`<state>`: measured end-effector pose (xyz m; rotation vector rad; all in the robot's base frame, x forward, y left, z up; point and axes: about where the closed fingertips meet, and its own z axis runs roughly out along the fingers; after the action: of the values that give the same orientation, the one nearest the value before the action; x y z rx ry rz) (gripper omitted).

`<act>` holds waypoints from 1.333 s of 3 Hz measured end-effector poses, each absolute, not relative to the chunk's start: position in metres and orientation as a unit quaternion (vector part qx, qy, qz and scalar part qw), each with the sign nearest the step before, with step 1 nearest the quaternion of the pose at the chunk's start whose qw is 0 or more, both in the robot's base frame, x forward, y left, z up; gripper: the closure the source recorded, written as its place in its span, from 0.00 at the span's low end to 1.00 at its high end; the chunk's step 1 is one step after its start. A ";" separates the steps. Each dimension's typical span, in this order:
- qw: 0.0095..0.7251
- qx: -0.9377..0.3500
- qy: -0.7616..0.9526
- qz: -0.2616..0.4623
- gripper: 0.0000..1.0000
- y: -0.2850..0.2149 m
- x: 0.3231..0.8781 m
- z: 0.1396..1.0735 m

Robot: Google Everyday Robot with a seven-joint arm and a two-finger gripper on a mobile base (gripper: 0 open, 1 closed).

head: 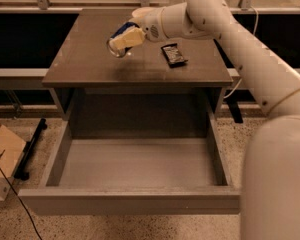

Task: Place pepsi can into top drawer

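Camera view: you are looking down over the robot's own body onto a grey cabinet with its drawer pulled out toward you.
Gripper [124,40]: closed on the can, its pale fingers [130,37] wrapped over the can's side. You find it above the left-centre of the tabletop, at the end of the arm.
Can [121,30]: held in the gripper, tilted on its side, blue wall uppermost and one silver end pointing down and to the left. It is clear of the tabletop; a soft shadow lies on the surface beneath it. It is not in the drawer.
Drawer [132,200]: open and extended toward you, as wide as the cabinet. You see the flat front panel nearest the camera, both side walls and the pale grey floor. It lies well below and in front of the can.
Tabletop [85,64]: dark grey-brown, flat, directly above the drawer opening.
Packet [173,54]: flat, black, lying on the tabletop to the right of the gripper, apart from it and from the can.
Arm [240,39]: cream-coloured, reaching from the right side of the view, over the right rear of the tabletop, to the gripper.
Robot body [282,184]: large cream housing filling the lower right corner, hiding the drawer's right front end.
Box [2,156]: cardboard, on the speckled floor left of the drawer.
Cable [17,196]: thin, black, running across the floor beside the box.
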<state>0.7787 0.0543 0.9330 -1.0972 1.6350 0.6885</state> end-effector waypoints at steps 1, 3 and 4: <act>0.548 -0.447 0.655 0.268 1.00 0.025 0.720 0.983; 0.472 -0.442 0.706 0.288 1.00 0.006 0.565 0.908; 0.411 -0.436 0.742 0.301 1.00 0.001 0.537 0.848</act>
<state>0.5373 0.0014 0.8477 -1.0974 1.8661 0.7581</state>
